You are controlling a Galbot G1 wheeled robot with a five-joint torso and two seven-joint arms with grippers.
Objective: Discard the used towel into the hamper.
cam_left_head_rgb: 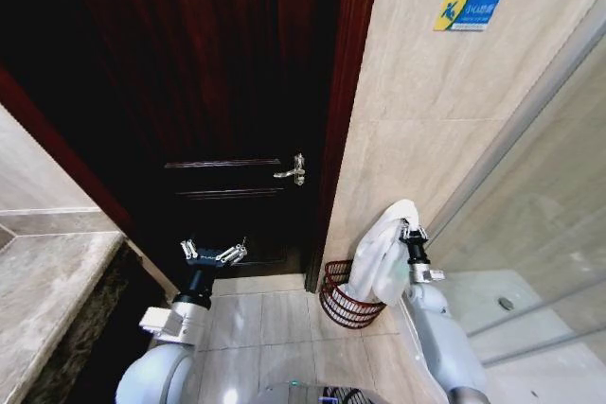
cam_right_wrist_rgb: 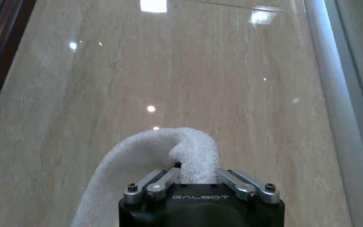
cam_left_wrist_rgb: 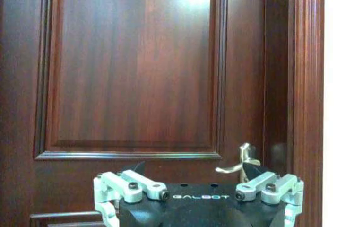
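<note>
Hamper: the small round reddish-brown openwork hamper [cam_left_head_rgb: 347, 296] stands on the floor against the beige tiled wall [cam_left_head_rgb: 417, 120].
Towel: the white terry towel [cam_left_head_rgb: 383, 253] hangs above the hamper, its tail reaching the rim, I judge so a release drops it inside.
Right gripper [cam_left_head_rgb: 411, 231]: above the hamper, my jaws pinched on the towel's top fold.
Left gripper [cam_left_head_rgb: 214, 253]: well left of the hamper, facing the dark wooden door [cam_left_head_rgb: 218, 92], jaws spread wide, holding nothing.

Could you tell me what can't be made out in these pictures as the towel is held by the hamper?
- Inside of the hamper, head view: hidden by the towel hanging from the right gripper.
- Towel's lower end, right wrist view: cut off by the picture edge and the gripper body.
- Sign on the wall, head view: lettering too small to read.
- Left gripper: open, idle before the door.
</note>
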